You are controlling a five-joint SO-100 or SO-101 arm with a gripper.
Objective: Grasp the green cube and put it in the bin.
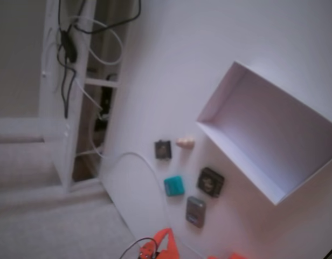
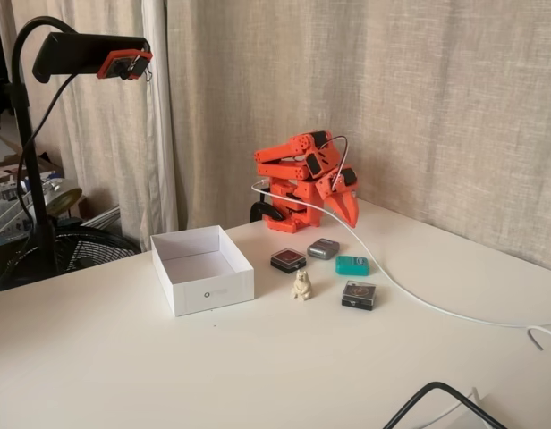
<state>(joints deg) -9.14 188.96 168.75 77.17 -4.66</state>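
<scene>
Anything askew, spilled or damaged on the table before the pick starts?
Nothing is spilled or damaged. The bin stands upright and empty, and the green cube lies flat among the other small blocks. One thing to note: a white cable trails across the table right beside the cube, from the folded arm. The gripper hangs beside the blocks.

A long beige fabric curtain (image 2: pixel 374 98) hangs in soft folds behind the wide white table (image 2: pixel 123 375), lit by soft daylight. At the table's left edge a black stand (image 2: pixel 25 179) rises with a curved arm. Below it sits a dark round fan (image 2: pixel 74 250). The curtain hangs past the table's edge beside a white frame (image 1: pixel 61 129) draped with black and white cables.
</scene>
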